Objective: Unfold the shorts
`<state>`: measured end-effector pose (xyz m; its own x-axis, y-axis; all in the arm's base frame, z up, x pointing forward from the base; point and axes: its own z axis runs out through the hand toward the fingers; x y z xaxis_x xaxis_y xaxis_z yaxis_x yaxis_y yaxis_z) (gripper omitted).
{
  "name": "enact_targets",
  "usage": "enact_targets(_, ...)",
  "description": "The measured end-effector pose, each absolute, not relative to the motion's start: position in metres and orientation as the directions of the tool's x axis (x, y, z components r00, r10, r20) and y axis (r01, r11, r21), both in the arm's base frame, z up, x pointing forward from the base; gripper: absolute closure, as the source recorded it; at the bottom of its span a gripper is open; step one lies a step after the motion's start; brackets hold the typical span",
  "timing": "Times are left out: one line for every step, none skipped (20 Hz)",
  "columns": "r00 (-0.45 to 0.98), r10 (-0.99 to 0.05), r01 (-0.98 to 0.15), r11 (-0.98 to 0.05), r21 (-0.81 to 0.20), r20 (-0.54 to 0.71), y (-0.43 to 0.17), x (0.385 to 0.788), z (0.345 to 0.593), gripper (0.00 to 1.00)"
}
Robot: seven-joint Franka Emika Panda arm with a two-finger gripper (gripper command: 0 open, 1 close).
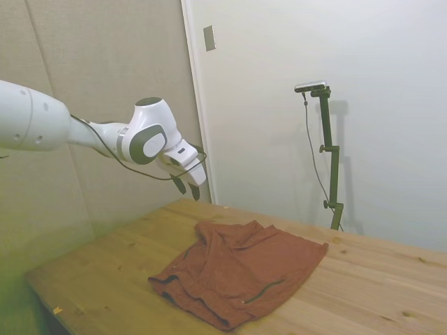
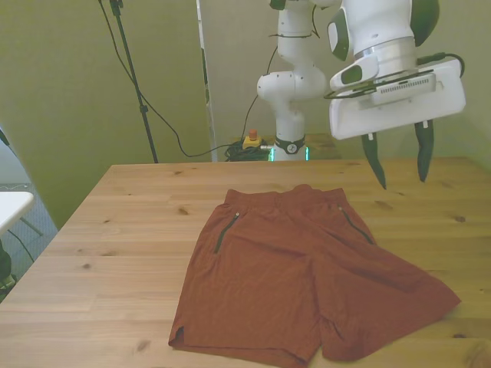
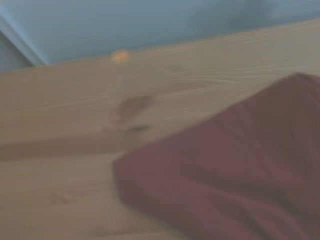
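While the gripper [image 2: 399, 165] hangs in the air at the upper right of the front view, its two dark fingers stand wide apart and hold nothing. It is above the table [image 2: 115, 253], clear of the cloth. Below it, the shorts [image 2: 299, 284] lie spread flat in the lower middle of this frame, both legs open. In the blurred wrist view, one rust-brown corner of the shorts [image 3: 235, 180] rests on the wood.

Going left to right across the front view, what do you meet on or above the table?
Bare wooden table → rust-brown fabric shorts with dark green zipper trim, spread flat → white Franka arm's two-finger gripper, open, hanging above the table toward the front view's right, clear of the shorts.
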<state>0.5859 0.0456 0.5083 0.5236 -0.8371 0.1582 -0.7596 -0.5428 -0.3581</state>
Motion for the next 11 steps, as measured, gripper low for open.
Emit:
enact_targets(0.52,-0.84,-0.778,-0.541,-0.319,0.157,0.042,0.572,0.495,0.0)
enact_targets(0.521,-0.839,-0.791,-0.544,-0.282,0.155,0.039,0.558,0.482,0.0)
enact_targets(0.527,-0.836,-0.797,-0.549,-0.253,0.153,0.038,0.543,0.47,0.0)
enact_targets(0.532,-0.834,-0.801,-0.552,-0.232,0.147,0.038,0.528,0.461,0.0)
enact_targets(0.535,-0.833,-0.804,-0.554,-0.218,0.141,0.038,0.511,0.455,0.0)
enact_targets(0.536,-0.833,-0.807,-0.553,-0.207,0.139,0.035,0.493,0.45,0.0)
enact_targets(0.532,-0.835,-0.811,-0.55,-0.2,0.142,0.031,0.476,0.447,0.0)
enact_targets(0.523,-0.839,-0.816,-0.543,-0.197,0.147,0.024,0.459,0.446,0.0)
enact_targets(0.512,-0.845,-0.822,-0.534,-0.199,0.153,0.017,0.442,0.447,0.0)
enact_targets(0.505,-0.849,-0.825,-0.528,-0.201,0.158,0.01,0.426,0.451,0.0)
enact_targets(0.504,-0.849,-0.826,-0.528,-0.197,0.16,0.005,0.411,0.454,0.0)
